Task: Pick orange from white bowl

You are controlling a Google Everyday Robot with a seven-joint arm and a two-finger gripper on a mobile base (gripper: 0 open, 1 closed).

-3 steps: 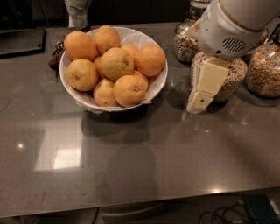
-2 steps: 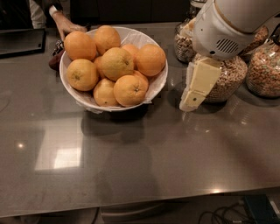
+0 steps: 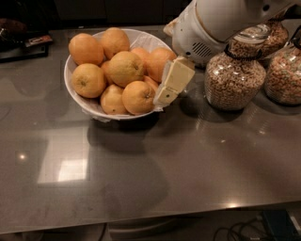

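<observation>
Tool [image 3: 165,95]: by 3 o'clock rim of white bowl [image 3: 87,106]; spread open.
Orange [image 3: 126,68]: dull yellowish, mid-pile, at tool's 10 o'clock.

glossy grey countertop [image 3: 155,188] carrying pale light reflections [image 3: 70,169]; dark wall [image 3: 117,9] behind; cables [image 3: 235,231] below.

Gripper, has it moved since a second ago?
Yes. The gripper moved away from the cereal jar, leftward in view, to the rim of the white bowl.

Three glass cereal jars [image 3: 234,75] at right on a glossy grey countertop [image 3: 141,183], cables [image 3: 233,231] below its front edge.
</observation>
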